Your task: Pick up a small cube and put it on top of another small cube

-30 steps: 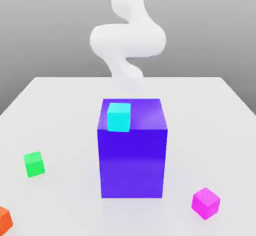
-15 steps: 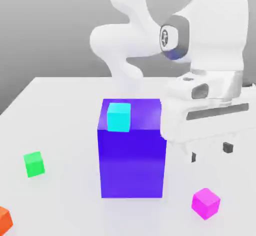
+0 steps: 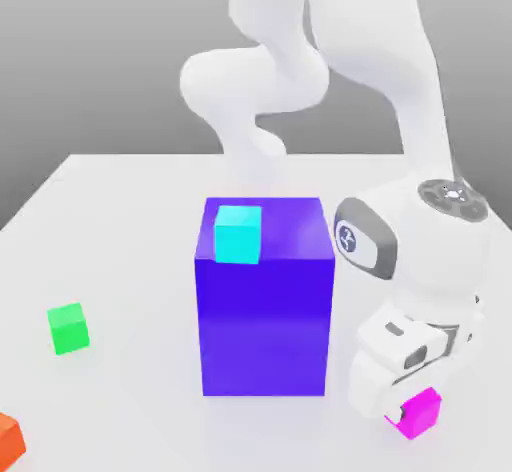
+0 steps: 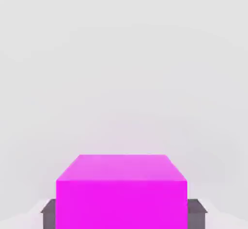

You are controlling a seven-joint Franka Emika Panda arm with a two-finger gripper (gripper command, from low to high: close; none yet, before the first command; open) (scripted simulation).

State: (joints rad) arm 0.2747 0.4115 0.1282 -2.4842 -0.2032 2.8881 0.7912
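Note:
A small magenta cube lies on the white table at the exterior view's lower right. My gripper has come down over it, and the white hand hides a small part of the cube. In the hand view the magenta cube sits between my two grey fingertips, one on each side, with the jaws closed on it. A cyan cube rests on top of the tall blue block. A green cube lies at the exterior view's left.
An orange cube is cut off at the exterior view's lower left corner. The tall blue block stands just to the exterior view's left of my hand. The white table spreads around everything.
The arm swung in from above, then dropped from beside the blue block's top down to the table. My hand now stands over the magenta cube. No cube has moved.

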